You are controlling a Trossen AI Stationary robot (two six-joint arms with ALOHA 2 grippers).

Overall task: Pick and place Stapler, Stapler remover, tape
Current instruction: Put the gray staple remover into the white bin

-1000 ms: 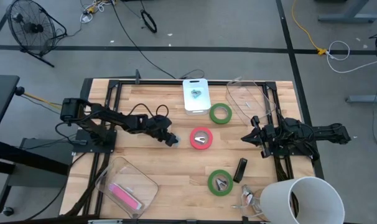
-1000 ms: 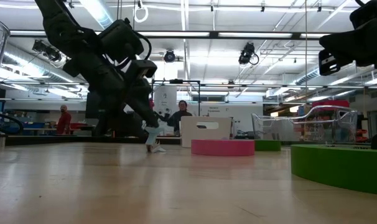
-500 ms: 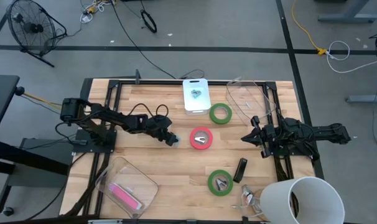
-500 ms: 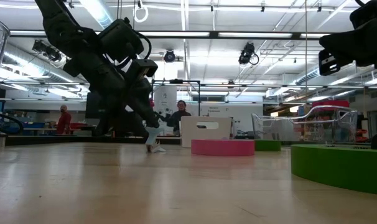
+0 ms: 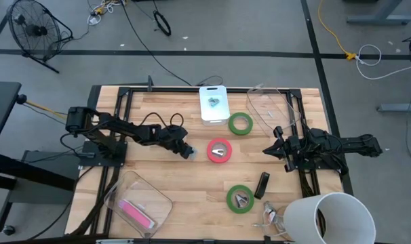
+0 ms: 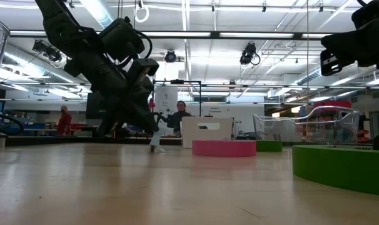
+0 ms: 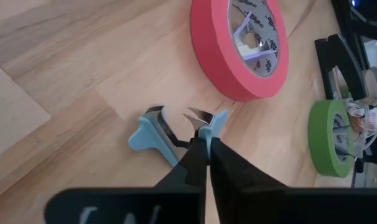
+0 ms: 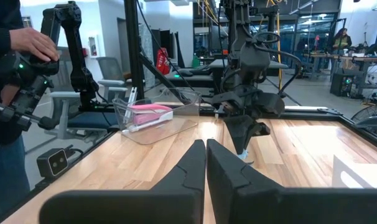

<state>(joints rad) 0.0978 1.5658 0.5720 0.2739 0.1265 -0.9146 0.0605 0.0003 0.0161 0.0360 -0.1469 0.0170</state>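
1. The left gripper [image 5: 187,152] is down at the table top, just left of the red tape roll [image 5: 220,150], with its arm stretched out from the left side of the table [image 5: 192,183].
2. In the left wrist view its two dark fingers [image 7: 198,163] are drawn together at the middle of the light blue staple remover [image 7: 176,130]; the metal claws and blue wings of the tool stick out past the fingertips. The jaws are pinched closed on it.
3. The staple remover sits low at the wood, near the red roll but apart from it; whether it is touching the table I cannot tell.
4. The right gripper [image 5: 271,148] hovers on the right side of the table, its jaws closed together with nothing between them, as its own wrist view shows.
5. One green tape roll [image 5: 241,123] lies on the far side, beside a white tray [image 5: 213,103]; the other green tape roll [image 5: 240,198] lies on the near side, with a dark stapler [image 5: 262,184] just to its right.
6. A clear plastic bin [image 5: 139,201] at the near left holds a pink object [image 5: 135,213]. A second clear container [image 5: 272,108] stands at the far right.
7. A white cup [image 5: 325,218] sits at the near right corner.
8. In the right wrist view, a person's hand [image 8: 32,43] rests on equipment beyond the table.
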